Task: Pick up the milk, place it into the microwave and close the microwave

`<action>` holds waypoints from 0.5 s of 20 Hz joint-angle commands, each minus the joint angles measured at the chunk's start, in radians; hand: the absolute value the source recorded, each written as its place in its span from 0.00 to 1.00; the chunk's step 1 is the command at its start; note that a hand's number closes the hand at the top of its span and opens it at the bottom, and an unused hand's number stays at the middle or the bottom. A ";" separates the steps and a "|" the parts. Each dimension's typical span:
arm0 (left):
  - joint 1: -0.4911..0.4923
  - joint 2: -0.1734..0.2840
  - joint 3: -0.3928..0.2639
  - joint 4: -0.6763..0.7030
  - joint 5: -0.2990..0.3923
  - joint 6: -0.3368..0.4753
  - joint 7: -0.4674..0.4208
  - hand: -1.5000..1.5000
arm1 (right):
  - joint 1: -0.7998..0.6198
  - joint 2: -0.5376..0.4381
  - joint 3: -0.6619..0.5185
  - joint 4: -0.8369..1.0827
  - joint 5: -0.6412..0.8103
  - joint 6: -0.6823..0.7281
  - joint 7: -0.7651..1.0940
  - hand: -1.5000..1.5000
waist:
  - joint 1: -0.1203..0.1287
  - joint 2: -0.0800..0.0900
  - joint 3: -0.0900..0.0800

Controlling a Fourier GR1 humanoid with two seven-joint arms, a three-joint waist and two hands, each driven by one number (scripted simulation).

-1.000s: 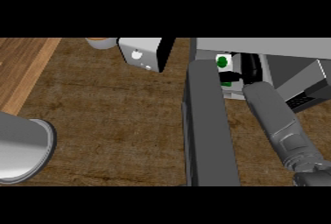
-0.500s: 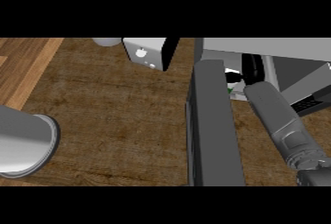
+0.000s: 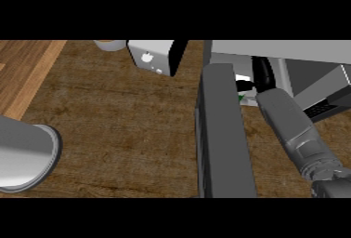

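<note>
The white milk carton with green print is mostly hidden behind the dark grey microwave door and the right forearm

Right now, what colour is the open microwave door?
Dark grey, seen edge-on in the head view: the microwave door runs down the middle of the wooden counter.

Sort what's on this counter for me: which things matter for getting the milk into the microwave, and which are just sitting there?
Belongs to the job:
- microwave
- its open door
- milk, only partly visible past the door
- right robot hand, reaching into the microwave; fingers hidden

Just lying about:
- white box at the back
- cup at the top edge
</note>
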 commanded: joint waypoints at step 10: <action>0.038 -0.055 -0.153 -0.069 -0.133 0.016 0.014 0.00 | 0.057 0.026 -0.063 -0.005 -0.085 0.238 -0.119 0.00 | -0.059 -0.038 -0.003</action>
